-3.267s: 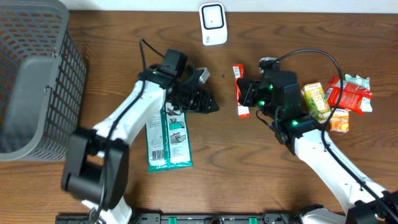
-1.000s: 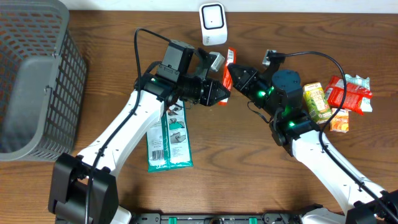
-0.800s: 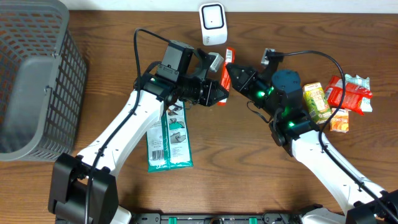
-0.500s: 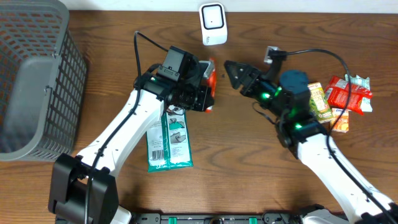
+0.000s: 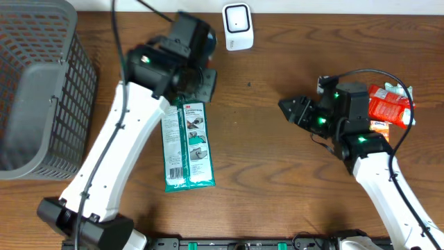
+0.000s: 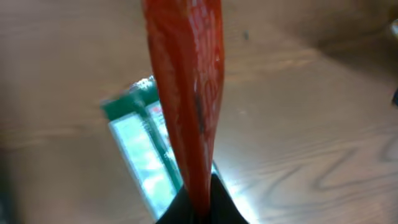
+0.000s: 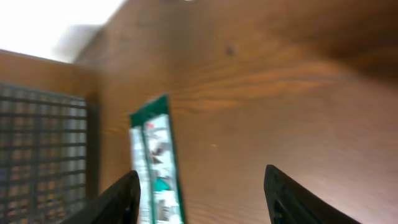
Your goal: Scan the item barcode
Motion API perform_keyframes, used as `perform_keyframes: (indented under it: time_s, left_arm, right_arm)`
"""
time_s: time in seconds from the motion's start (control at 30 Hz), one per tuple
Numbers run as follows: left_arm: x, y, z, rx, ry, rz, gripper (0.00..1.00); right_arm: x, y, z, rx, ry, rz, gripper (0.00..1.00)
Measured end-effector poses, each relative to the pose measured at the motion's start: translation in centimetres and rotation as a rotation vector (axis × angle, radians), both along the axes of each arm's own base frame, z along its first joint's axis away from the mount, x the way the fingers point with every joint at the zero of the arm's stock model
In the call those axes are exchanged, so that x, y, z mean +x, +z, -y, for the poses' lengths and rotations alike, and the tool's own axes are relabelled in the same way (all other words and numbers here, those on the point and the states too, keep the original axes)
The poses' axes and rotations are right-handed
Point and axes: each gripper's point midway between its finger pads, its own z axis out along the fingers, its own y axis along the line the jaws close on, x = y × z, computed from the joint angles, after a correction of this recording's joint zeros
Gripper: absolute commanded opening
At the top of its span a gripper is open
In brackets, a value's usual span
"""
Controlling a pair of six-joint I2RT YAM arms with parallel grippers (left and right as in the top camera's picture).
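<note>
The item is a thin red packet (image 6: pixel 186 93), seen edge-on in the left wrist view and pinched at its lower end between my left gripper's (image 6: pixel 200 208) shut jaws. From overhead the left gripper (image 5: pixel 203 82) hangs at the back of the table, just left of the white barcode scanner (image 5: pixel 237 26); the arm hides the red packet there. My right gripper (image 5: pixel 290 110) is open and holds nothing, right of the middle. In the right wrist view, the right gripper's (image 7: pixel 202 199) dark fingers (image 7: pixel 118 200) stand wide apart over bare wood.
A green-and-white packet (image 5: pixel 186 144) lies flat below the left gripper and also shows as a green packet (image 7: pixel 155 155) in the right wrist view. A grey mesh basket (image 5: pixel 35 90) fills the left edge. Several snack packs (image 5: pixel 388 104) sit at the far right.
The red packet passed from the right gripper to the left. The left arm carried it left and back, and the right gripper opened and drew away to the right.
</note>
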Motion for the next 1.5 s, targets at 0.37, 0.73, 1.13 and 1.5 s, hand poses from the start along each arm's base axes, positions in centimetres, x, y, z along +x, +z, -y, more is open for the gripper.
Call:
perform_keyframes:
  time_s: [0.37,0.73,1.13,1.5]
  left_arm:
    - [8.9,7.1,-1.6,0.240,0.031,0.382,0.07]
    - [21.0,-1.2,1.5,0.508,-0.056,0.523,0.07]
    - [29.0,-11.1,1.3,0.652,-0.121,0.594,0.07]
    - [30.6,-18.7,1.0,0.880,-0.308,0.536,0.07]
  right_arm:
    - [-5.9,-5.0,1.5,-0.152,0.081,-0.260,0.99]
    - [-7.2,-5.9,2.2,-0.207,0.084,-0.316,0.99]
    - [-7.2,-6.0,2.3,-0.213,0.080,-0.316,0.99]
    - [-7.2,-6.0,2.4,-0.215,0.079,-0.316,0.99]
